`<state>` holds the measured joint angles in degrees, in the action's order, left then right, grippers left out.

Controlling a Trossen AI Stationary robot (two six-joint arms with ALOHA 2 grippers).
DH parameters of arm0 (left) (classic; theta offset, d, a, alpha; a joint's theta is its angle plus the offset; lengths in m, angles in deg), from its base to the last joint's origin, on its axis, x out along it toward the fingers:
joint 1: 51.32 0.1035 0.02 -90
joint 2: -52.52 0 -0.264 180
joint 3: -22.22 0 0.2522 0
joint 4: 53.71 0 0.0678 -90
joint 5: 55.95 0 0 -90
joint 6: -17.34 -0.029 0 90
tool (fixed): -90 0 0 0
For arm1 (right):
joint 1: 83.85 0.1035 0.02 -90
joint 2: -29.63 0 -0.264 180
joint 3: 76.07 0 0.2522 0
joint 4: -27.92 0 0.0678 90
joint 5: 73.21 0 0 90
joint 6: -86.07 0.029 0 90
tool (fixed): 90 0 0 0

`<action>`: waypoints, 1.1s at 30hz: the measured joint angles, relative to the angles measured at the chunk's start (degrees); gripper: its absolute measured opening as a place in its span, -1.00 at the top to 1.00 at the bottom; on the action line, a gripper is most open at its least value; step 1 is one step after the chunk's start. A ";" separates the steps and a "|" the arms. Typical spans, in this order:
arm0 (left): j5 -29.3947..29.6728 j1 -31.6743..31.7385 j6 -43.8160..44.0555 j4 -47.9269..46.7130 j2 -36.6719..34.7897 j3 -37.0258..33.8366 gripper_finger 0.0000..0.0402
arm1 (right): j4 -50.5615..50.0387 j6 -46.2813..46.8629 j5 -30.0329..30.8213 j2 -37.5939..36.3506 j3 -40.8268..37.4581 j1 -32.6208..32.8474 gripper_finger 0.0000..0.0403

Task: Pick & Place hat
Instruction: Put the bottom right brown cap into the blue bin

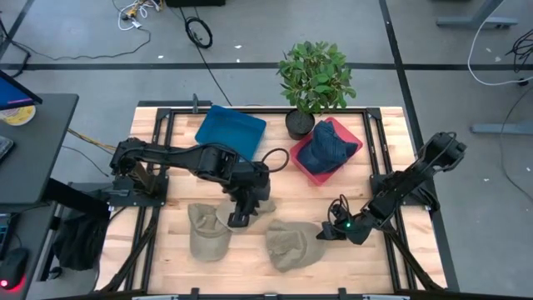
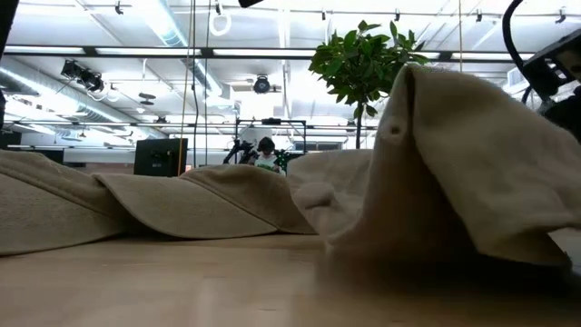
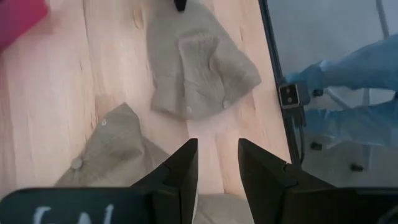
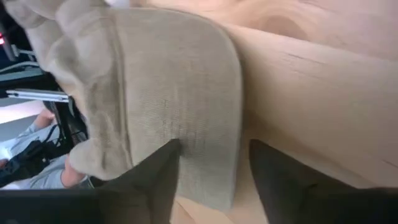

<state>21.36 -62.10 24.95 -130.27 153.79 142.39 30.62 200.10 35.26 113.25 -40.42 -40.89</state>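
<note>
Three beige hats lie on the wooden table: one near the left (image 1: 208, 232) (image 3: 115, 155), one at the centre near edge (image 1: 293, 244) (image 3: 199, 62) (image 4: 155, 93), one between them. A blue hat (image 1: 327, 148) rests in a red tray (image 1: 354, 137). My left gripper (image 1: 240, 218) (image 3: 217, 174) is open, pointing down at the beige hat between the other two. My right gripper (image 1: 325, 233) (image 4: 214, 180) is open and low at the centre hat's right side, with its brim (image 4: 211, 124) reaching between the fingers. Beige hats fill the low view (image 2: 454, 163) (image 2: 136, 209). My left gripper hangs over the beige hat between the other two; whether the fingers touch the cloth I cannot tell. My right gripper comes in at a slant from the table's right, open, with the centre hat's brim edge (image 4: 230, 149) between its fingers; the brim lies flat on the table, and touch cannot be told.
A blue tray (image 1: 231, 129) sits at the far side, left of a potted plant (image 1: 315, 79) (image 2: 363, 54). A black cable (image 1: 275, 157) loops between the trays. A person in blue (image 3: 360, 68) stands off the table's near edge. Bare wood (image 1: 250, 258) shows between the beige hats.
</note>
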 joint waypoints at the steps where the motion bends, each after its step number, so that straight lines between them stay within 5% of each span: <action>1: 0.01 0.00 0.35 0.59 0.00 0.00 0.42 | 0.49 -1.15 0.51 0.02 0.00 0.00 0.14; 8: 2.38 -0.02 2.05 4.31 0.00 0.00 0.42 | 5.67 -9.86 5.20 -0.13 0.00 -0.02 0.91; 18: 8.26 0.00 8.43 4.12 0.07 0.00 0.42 | 15.34 -20.37 5.97 -3.53 -0.11 0.09 0.98; 22: 8.70 -0.19 10.14 4.10 0.07 0.00 0.42 | 15.50 -24.40 7.21 -8.23 -0.11 0.09 0.98; 33: 21.41 -0.61 18.76 -6.32 -0.17 -0.02 0.42 | 17.23 -39.92 9.60 -24.61 -0.13 0.11 0.99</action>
<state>42.77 -62.71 43.71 -136.59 153.62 142.37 47.85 160.17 44.87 88.63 -40.55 -40.78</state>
